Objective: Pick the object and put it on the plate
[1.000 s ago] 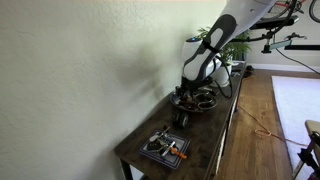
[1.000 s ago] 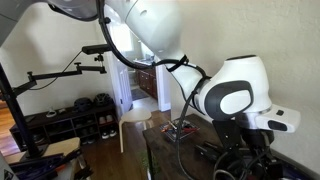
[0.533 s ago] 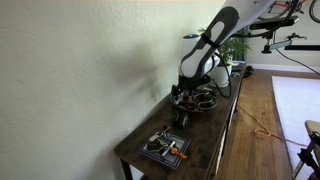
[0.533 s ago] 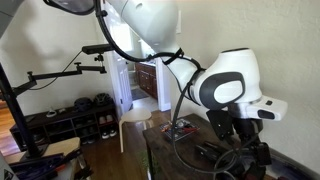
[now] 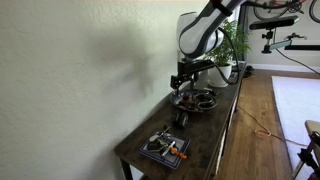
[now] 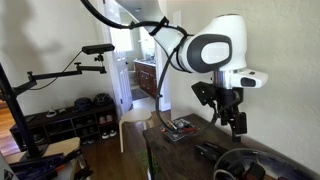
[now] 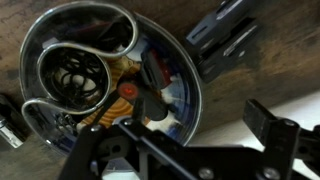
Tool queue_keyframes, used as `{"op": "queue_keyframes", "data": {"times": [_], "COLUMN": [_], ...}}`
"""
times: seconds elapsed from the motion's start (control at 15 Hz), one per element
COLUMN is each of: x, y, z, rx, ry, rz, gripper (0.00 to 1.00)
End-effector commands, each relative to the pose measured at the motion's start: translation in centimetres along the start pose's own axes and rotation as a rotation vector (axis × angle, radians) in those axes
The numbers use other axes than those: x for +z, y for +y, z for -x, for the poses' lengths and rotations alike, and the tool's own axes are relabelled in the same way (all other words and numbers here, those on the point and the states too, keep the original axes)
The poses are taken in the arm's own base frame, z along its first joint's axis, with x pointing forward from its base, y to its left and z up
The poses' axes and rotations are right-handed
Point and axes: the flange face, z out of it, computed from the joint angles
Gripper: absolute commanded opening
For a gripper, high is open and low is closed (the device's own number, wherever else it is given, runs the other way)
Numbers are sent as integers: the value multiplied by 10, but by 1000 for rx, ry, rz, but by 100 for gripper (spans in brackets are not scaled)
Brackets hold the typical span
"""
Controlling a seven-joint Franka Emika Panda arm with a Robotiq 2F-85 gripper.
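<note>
Above the dark round plate [image 7: 195,80] on the counter [image 5: 205,130], the tool [image 6: 238,124] hovers, jaws spread and empty. Small items, including a red one [image 7: 128,88], lie in the plate.

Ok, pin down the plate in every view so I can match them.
In an exterior view: the plate sits mid-table, near frame centre.
In an exterior view: bottom right corner, partly cut off.
Wrist view: fills the left and centre.
Shared landmark: the wooden table beneath it.
</note>
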Motion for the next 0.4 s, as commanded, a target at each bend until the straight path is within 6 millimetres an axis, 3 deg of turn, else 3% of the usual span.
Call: {"op": "queue_keyframes", "data": {"times": [0.0,0.13,0.2,0.33], "x": [-35,-46,-32,-39], "y": [-5,-12,-13,-17], "z": [26,32,14,18], "rx": [-40,-47,-26,-34], "ry": [-83,-99,-73,-79], "rz": [-4,-11,-7,-13], "gripper": [100,100,100,100]}}
